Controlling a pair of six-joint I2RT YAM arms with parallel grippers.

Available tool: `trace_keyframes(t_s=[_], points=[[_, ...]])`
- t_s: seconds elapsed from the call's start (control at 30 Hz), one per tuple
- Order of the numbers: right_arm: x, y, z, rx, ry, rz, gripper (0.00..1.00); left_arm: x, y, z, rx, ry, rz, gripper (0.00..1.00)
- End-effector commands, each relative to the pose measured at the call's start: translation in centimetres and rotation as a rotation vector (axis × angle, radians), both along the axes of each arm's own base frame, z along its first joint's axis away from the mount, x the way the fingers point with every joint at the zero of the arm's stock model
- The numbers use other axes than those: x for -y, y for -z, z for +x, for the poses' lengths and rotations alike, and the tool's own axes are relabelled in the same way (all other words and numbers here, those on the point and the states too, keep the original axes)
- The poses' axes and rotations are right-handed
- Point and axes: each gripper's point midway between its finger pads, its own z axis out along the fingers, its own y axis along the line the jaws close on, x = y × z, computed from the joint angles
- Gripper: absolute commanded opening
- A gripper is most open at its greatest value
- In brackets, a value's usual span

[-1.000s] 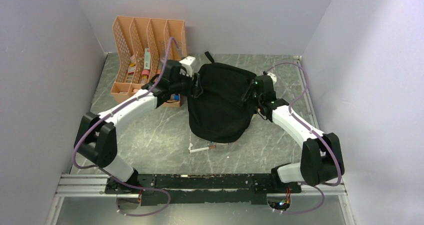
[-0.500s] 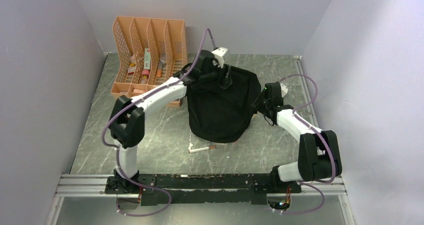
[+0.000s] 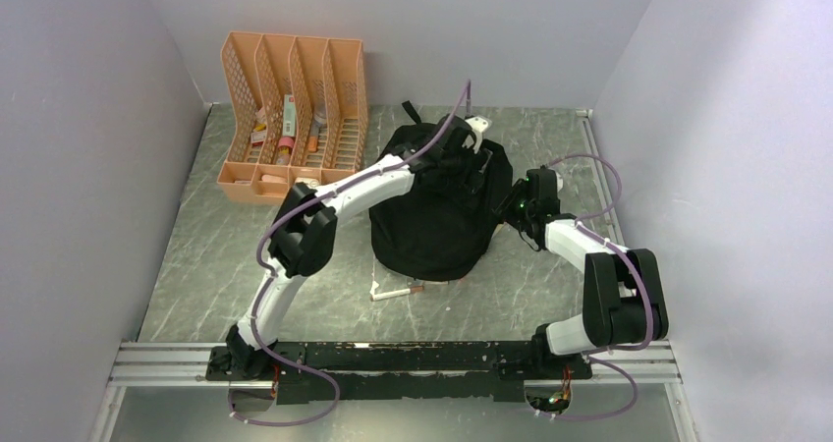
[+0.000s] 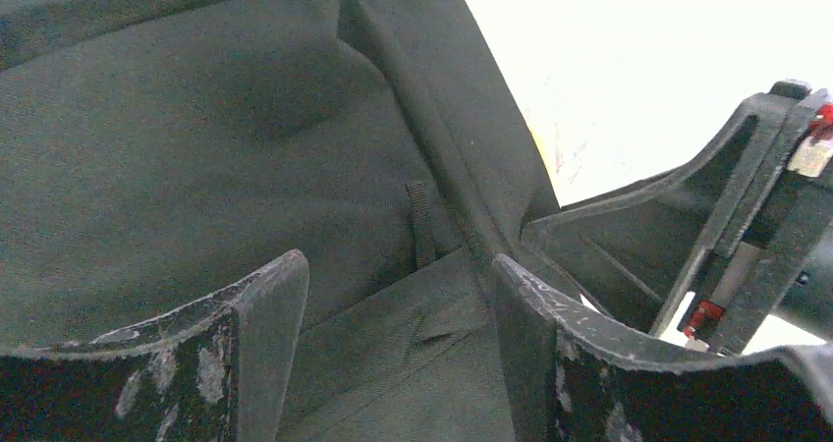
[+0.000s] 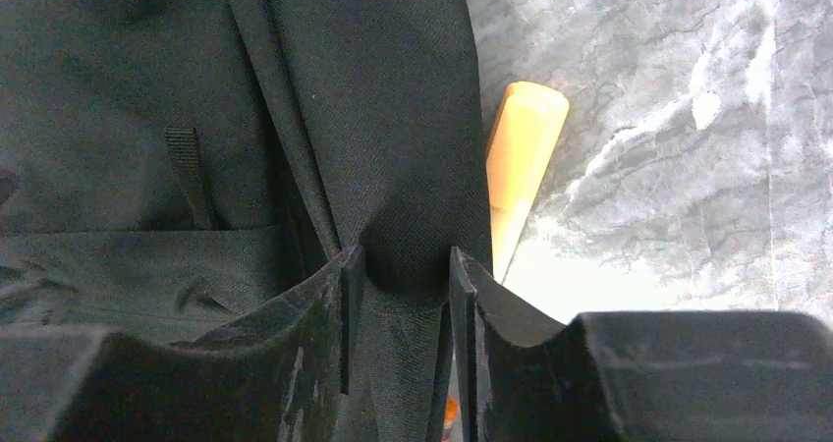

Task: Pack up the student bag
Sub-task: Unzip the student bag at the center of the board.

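Note:
The student bag [image 3: 429, 221] is a large black fabric backpack lying in the middle of the table. My left gripper [image 3: 472, 160] reaches across the bag's far right part. In the left wrist view it [image 4: 398, 265] is open, its jaws wide apart over a stitched seam of the bag [image 4: 246, 138]. My right gripper [image 3: 521, 204] is at the bag's right edge. In the right wrist view it [image 5: 403, 260] is closing on a fold of the bag's fabric [image 5: 393, 147]. The right gripper also shows in the left wrist view [image 4: 747, 216].
An orange slotted file organizer [image 3: 295, 69] with small items stands at the back left. A white pen [image 3: 396, 292] lies on the table in front of the bag. A yellow-orange cylinder [image 5: 521, 157] lies by the bag's right edge. Walls close in on the left, back and right.
My left arm has swung right from beside the organizer across the bag's top to its far right part. My right gripper has shifted a little right, to the bag's edge.

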Motion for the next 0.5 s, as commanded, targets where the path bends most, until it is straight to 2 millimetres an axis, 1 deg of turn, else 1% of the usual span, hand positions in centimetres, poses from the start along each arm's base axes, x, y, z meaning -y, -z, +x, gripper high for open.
trace_keyframes(t_s=[0.0, 0.2, 0.33, 0.47], points=[[-0.3, 0.5, 0.0, 0.012, -0.023, 0.025, 0.38, 0.4, 0.3, 0.4, 0.037, -0.029, 0.055, 0.72], [-0.7, 0.9, -0.3, 0.01, -0.034, 0.049, 0.32, 1.4, 1.5, 0.2, 0.045, -0.026, 0.077, 0.72], [-0.8, 1.1, -0.6, 0.007, -0.041, 0.053, 0.27, 1.8, 2.2, 0.5, 0.042, -0.024, 0.08, 0.71], [-0.8, 1.5, -0.6, 0.0, -0.044, 0.055, 0.24, 2.5, 2.8, 0.3, 0.033, -0.004, 0.067, 0.7]])
